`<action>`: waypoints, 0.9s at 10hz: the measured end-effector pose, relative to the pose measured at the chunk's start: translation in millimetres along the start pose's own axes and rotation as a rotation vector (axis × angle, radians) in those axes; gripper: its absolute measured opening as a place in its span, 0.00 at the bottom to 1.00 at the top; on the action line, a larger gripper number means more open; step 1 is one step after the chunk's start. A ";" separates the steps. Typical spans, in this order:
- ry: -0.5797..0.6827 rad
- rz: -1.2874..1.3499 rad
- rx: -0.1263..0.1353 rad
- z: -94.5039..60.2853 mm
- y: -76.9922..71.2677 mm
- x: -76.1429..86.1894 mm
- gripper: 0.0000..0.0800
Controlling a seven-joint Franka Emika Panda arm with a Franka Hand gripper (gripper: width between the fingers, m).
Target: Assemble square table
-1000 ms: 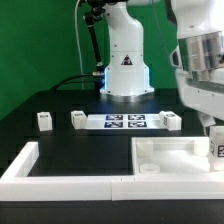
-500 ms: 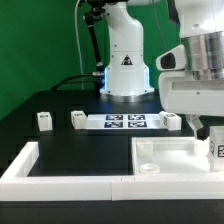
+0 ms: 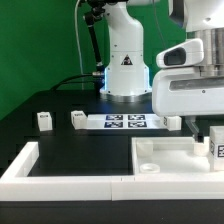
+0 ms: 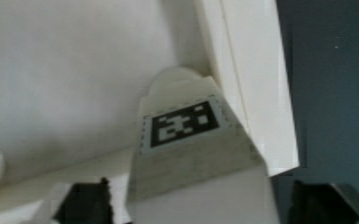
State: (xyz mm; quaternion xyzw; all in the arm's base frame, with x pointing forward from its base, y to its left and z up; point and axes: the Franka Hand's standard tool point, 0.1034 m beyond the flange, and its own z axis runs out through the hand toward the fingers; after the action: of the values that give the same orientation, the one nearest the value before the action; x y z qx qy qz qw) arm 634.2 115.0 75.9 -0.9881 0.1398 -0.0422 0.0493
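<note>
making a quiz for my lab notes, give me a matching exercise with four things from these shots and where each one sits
Things:
1. square panel
2. marker board
3. tagged leg in the wrist view
4. leftmost leg

Places:
A. alone on the black table, at the exterior view's far left
B. standing on the panel, against its raised rim
C. flat on the table in front of the robot base
D. at the exterior view's lower right, next to the long white wall

Pairs: 1-D, 2-C, 3-B, 4-A
</note>
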 end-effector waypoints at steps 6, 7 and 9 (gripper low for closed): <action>-0.007 0.544 -0.014 1.3 4.1 -1.6 0.36; -0.021 0.715 0.000 1.2 6.5 -1.2 0.36; -0.060 1.122 0.030 1.9 5.9 -3.6 0.36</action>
State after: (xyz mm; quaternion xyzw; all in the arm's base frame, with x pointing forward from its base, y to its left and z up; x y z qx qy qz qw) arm 629.3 110.5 73.1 -0.7621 0.6420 0.0165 0.0822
